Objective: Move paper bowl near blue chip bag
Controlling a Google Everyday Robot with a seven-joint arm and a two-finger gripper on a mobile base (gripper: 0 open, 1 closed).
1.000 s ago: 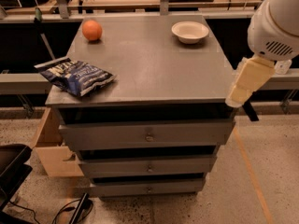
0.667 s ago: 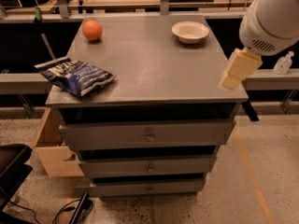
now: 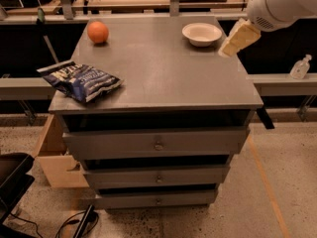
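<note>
The paper bowl (image 3: 201,33) is a small cream-white bowl standing upright at the back right of the grey cabinet top (image 3: 158,73). The blue chip bag (image 3: 79,81) lies flat at the front left corner, slightly over the left edge. My gripper (image 3: 237,38) hangs from the white arm at the top right, its cream-coloured fingers pointing down-left, just right of the bowl and above the cabinet's right edge. It holds nothing.
An orange ball (image 3: 98,32) sits at the back left of the top. The cabinet has three drawers (image 3: 157,145) in front. A wooden box (image 3: 54,157) stands on the floor to the left, and a bottle (image 3: 300,67) sits on a ledge at the right.
My gripper has moved up and toward the back, from beside the cabinet's right front edge to just right of the bowl. The bowl, bag and ball have not moved.
</note>
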